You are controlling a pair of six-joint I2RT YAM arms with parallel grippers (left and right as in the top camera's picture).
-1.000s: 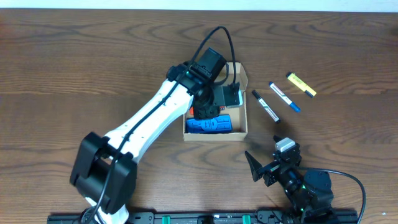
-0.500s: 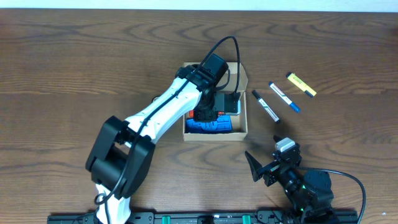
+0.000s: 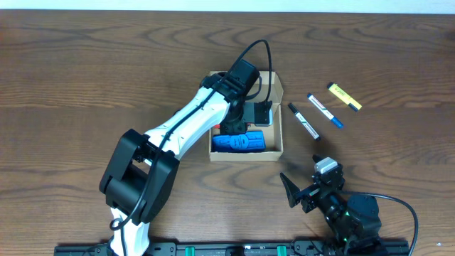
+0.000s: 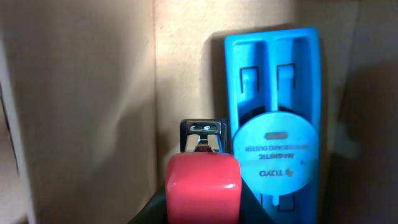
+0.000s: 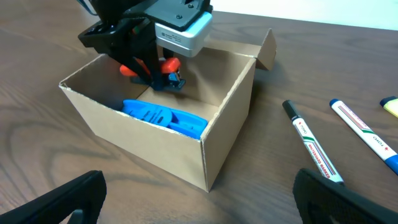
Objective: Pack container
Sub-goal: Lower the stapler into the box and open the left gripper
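The container is an open tan cardboard box with its flap lid folded back at the far right corner. It also shows in the right wrist view and its inner wall in the left wrist view. A blue magnetic eraser lies inside. My left gripper is down inside the box, shut on a red stapler beside the eraser. My right gripper is open and empty, on the near side of the box.
A black marker, a blue marker and a yellow highlighter lie on the wooden table to the right of the box.
My left arm has shifted its pose and the gripper has sunk a little deeper into the box with the red stapler. The right arm has not moved.
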